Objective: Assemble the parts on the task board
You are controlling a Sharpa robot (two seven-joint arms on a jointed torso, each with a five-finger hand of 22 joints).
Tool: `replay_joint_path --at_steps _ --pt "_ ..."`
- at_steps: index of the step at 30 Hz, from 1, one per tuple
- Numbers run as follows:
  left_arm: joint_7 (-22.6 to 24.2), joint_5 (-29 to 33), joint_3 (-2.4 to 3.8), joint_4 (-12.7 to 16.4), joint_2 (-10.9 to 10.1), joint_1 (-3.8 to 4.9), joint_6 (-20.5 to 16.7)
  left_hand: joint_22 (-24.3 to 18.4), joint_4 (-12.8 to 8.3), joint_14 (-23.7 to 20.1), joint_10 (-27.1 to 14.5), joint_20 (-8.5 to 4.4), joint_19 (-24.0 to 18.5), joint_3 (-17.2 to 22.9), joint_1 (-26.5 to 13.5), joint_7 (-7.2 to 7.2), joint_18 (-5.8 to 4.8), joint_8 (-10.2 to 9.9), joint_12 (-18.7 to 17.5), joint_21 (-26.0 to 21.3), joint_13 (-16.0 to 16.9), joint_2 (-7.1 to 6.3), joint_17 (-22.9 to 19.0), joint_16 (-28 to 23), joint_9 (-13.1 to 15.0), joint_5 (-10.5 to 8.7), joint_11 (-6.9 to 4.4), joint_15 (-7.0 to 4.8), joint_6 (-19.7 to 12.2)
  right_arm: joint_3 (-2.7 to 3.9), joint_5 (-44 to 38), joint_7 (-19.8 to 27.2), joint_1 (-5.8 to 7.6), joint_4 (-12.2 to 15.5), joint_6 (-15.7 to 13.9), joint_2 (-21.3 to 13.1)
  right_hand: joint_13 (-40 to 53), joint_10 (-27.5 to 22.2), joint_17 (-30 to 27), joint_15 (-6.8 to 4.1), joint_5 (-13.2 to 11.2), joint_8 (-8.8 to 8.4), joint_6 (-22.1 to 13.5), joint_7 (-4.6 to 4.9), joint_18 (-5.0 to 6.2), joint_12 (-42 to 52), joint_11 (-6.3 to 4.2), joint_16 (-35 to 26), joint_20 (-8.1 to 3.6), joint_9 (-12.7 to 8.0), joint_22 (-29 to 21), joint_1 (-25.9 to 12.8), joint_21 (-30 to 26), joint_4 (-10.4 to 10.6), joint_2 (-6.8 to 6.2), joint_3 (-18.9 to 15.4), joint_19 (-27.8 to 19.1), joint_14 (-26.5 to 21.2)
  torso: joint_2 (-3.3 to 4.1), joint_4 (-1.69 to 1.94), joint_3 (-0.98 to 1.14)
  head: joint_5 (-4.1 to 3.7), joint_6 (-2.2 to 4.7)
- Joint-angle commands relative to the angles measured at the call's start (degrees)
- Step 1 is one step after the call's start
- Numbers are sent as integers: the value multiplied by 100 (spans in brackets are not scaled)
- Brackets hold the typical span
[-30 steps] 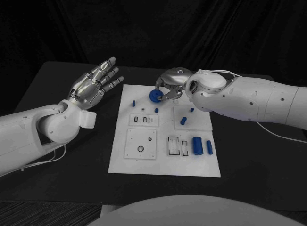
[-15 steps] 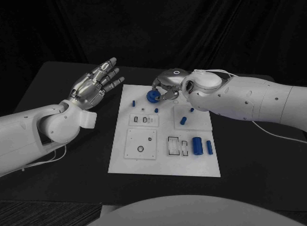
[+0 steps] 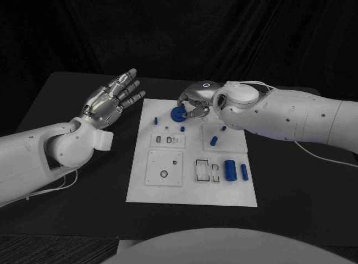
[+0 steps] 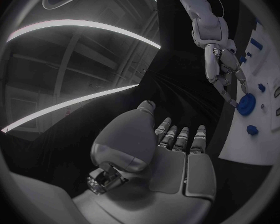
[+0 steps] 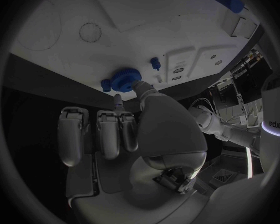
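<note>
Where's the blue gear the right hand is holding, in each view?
Head view: blue gear over the task board's far edge, in the right hand.
Left wrist view: gear at that hand's fingertips.
Right wrist view: gear beyond the fingers.
Shared landmark: the white board.

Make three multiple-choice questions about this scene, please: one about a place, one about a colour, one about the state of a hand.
1. Where is the right hand?
A. over the far end of the task board
B. off the table
C. at the board's near edge

2. What colour is the gear it holds?
A. red
B. blue
C. yellow

3. How is the left hand?
A. holding a peg
B. pressing the board
C. open, fingers apart, beside the board

Answers: 1 A, the head view shows it at the far end. 2 B, it is clearly blue. 3 C, it holds nothing.
</note>
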Motion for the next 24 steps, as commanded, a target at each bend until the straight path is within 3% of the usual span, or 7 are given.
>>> replay_joint_path --at_steps 1,9,14,18,24 --pt "40 -5 5 7 12 -11 90 -9 5 10 9 -27 -32 44 45 16 100 35 38 -4 9 -20 -4 -15 7 32 40 36 -6 3 -8 -41 11 10 97 -12 1508 610 1507 26 -31 -26 -39 -9 -65 14 19 15 23 -5 1289 -9 -1 -3 -26 21 342 596 1 -4 4 -2 -1" --pt "37 -5 5 11 3 -16 89 -9 5 12 14 -28 -32 47 45 26 101 42 43 -4 11 -21 -1 -9 9 32 55 36 4 3 -8 -38 10 37 119 -62 1508 610 1507 22 -33 -68 -55 -24 -51 14 11 15 21 -62 1264 19 -46 -32 -23 36 310 596 1 -6 4 21 -1" --pt "33 -5 5 2 3 -17 86 -9 6 13 20 -28 -32 50 44 35 101 50 48 -3 13 -22 1 -4 12 33 65 36 21 3 -8 -22 10 28 241 -81 1508 610 1507 -28 -23 -181 -235 -121 -25 14 -59 15 -17 -265 1222 26 -133 -72 -6 60 250 596 -1 -4 3 -4 -1" --pt "36 -5 5 -9 15 -19 90 -9 7 14 23 -29 -32 53 43 40 101 53 51 -4 14 -21 2 -2 13 34 73 36 24 3 -8 3 8 19 346 -66 1508 610 1507 -60 -24 -203 -558 -177 -17 14 -100 15 -45 -479 1210 22 -163 -90 3 67 232 596 -2 -2 2 -4 -1" --pt "29 -5 5 -9 21 -21 91 -8 8 15 25 -29 -31 56 43 44 101 56 52 -3 15 -17 3 1 13 34 77 36 29 3 -8 2 5 -11 479 -40 1508 610 1507 -109 57 -190 -659 -260 -13 14 -162 15 -87 -621 1205 16 -182 -99 51 102 223 596 -2 -1 0 -14 -1"
